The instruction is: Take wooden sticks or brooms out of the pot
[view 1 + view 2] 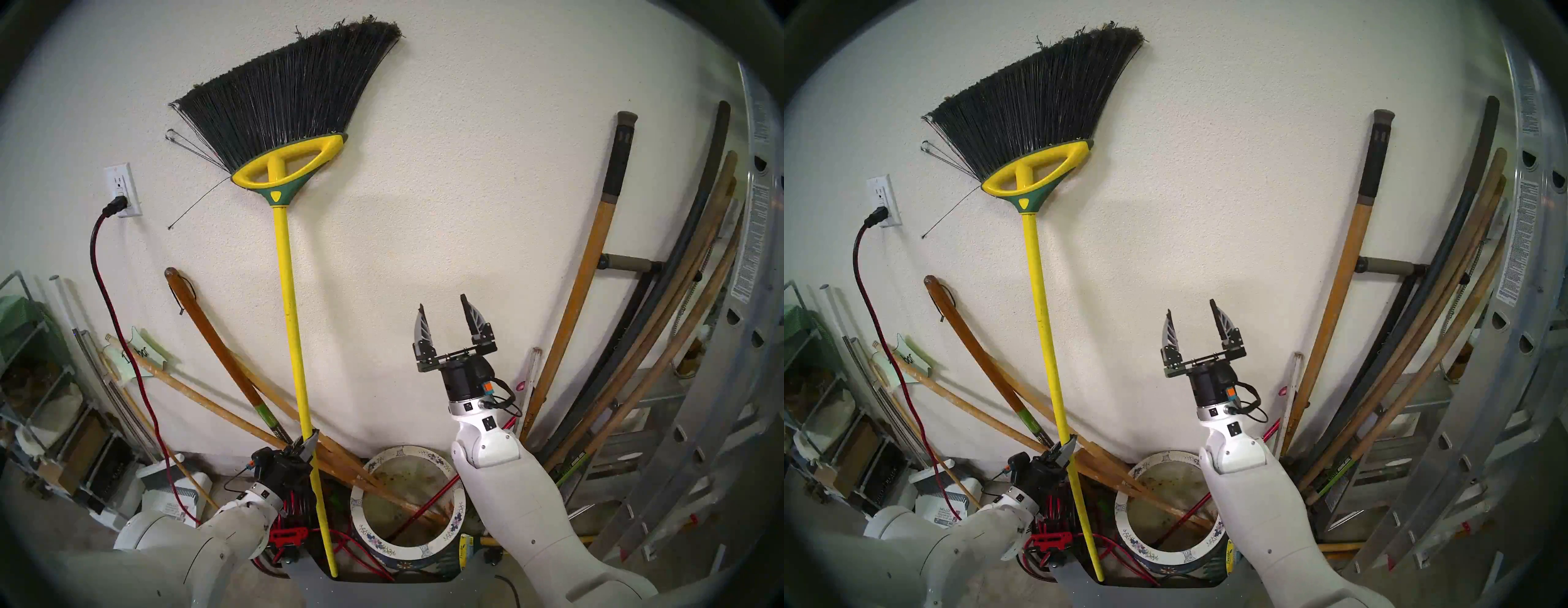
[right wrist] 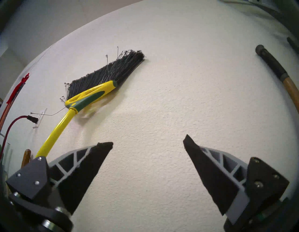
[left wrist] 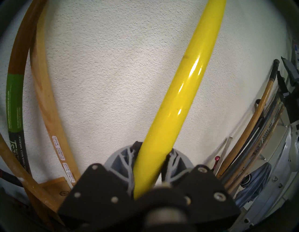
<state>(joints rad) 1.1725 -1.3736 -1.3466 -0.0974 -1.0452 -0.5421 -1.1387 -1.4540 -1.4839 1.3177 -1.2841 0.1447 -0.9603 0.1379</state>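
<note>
The broom [image 1: 292, 297] stands upright, bristles up against the wall, its yellow pole's lower end left of the pot. My left gripper [image 1: 309, 446] is shut on the yellow pole [image 3: 174, 103] low down. The pot [image 1: 441, 548], white-rimmed with blue flowers, sits on the floor at lower centre. Several tan wooden poles [image 1: 237, 407] lean out of it to the left, and a thin red stick [image 1: 424, 503] crosses inside it. My right gripper [image 1: 452, 312] is open and empty, pointing up above the pot's right side; its wrist view shows the broom head [image 2: 93, 95].
More long handles [image 1: 662, 322] and a metal ladder [image 1: 746, 297] lean against the wall on the right. A red-and-black cable reel [image 1: 292, 501] sits by my left arm. A wall outlet [image 1: 122, 189] with a red cord, and shelving [image 1: 38, 382], are on the left.
</note>
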